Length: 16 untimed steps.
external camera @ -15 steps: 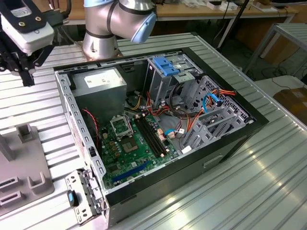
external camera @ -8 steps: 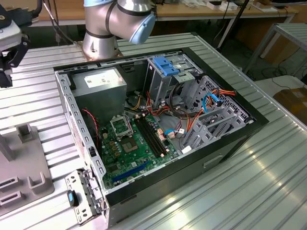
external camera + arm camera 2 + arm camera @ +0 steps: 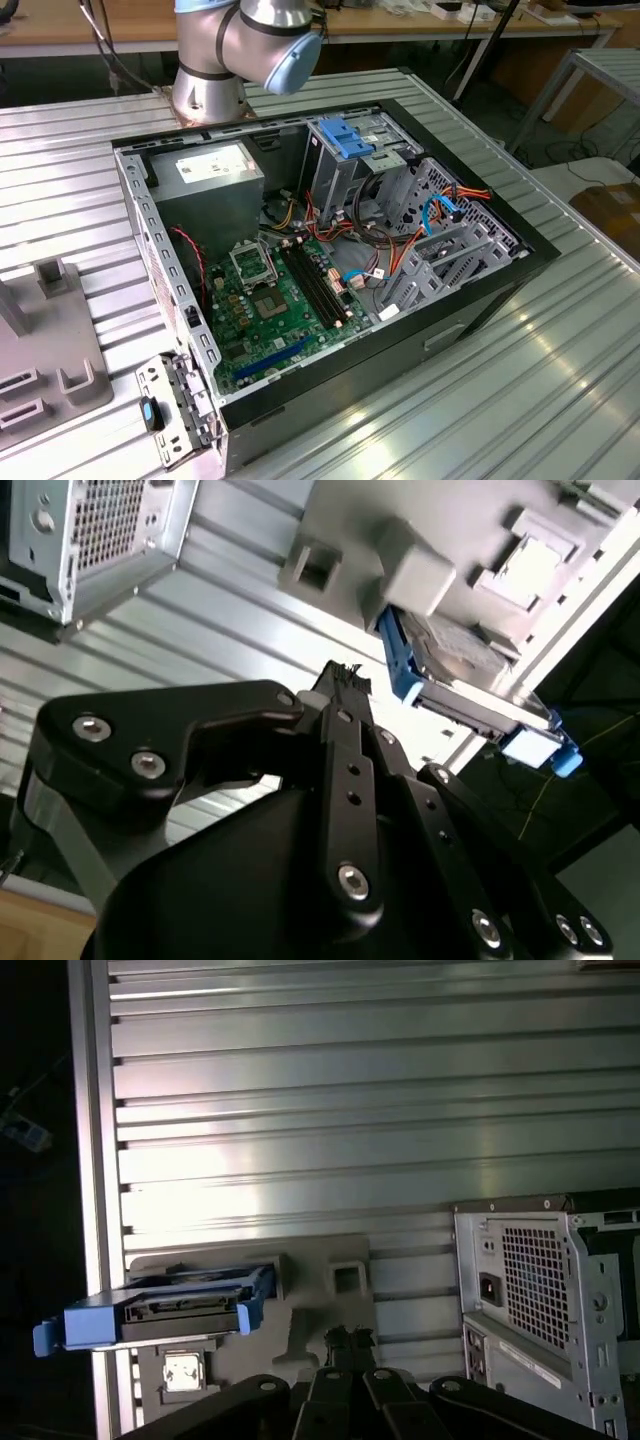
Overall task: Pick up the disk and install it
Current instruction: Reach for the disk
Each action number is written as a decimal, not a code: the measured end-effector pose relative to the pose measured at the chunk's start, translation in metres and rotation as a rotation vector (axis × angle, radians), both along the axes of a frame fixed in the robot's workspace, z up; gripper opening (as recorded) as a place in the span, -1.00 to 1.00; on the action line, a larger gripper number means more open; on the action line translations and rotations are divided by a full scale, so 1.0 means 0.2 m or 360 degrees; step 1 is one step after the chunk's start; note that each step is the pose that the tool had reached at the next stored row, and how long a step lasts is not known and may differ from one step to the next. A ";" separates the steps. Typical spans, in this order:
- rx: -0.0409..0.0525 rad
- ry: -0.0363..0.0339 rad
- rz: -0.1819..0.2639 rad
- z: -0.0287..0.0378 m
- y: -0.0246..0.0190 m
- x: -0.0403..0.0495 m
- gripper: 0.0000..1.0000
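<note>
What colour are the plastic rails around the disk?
Blue rails on the disk, best in the first wrist view.

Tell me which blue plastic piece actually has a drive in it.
The one on the grey stand: the disk, metal drive between blue rails. The blue bracket in the computer case looks bare.

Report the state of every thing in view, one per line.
disk: resting on the grey holder, not gripped
hand: shut, empty, apart from the disk
computer case: lying on the table, side open, motherboard exposed
</note>
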<state>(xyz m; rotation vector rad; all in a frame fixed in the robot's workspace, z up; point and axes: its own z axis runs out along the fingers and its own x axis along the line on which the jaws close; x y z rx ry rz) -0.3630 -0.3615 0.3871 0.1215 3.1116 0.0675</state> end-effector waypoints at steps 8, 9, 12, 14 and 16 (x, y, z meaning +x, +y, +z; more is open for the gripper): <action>0.0000 0.0000 0.0000 -0.019 0.012 -0.302 -0.79; 0.0000 0.0000 0.0000 -0.020 0.012 -0.324 -0.79; 0.0000 0.0000 0.0000 -0.027 0.011 -0.439 -0.79; -0.0001 0.0000 0.0000 -0.030 0.012 -0.463 -0.79; -0.0001 0.0000 0.0001 -0.034 0.011 -0.495 -0.79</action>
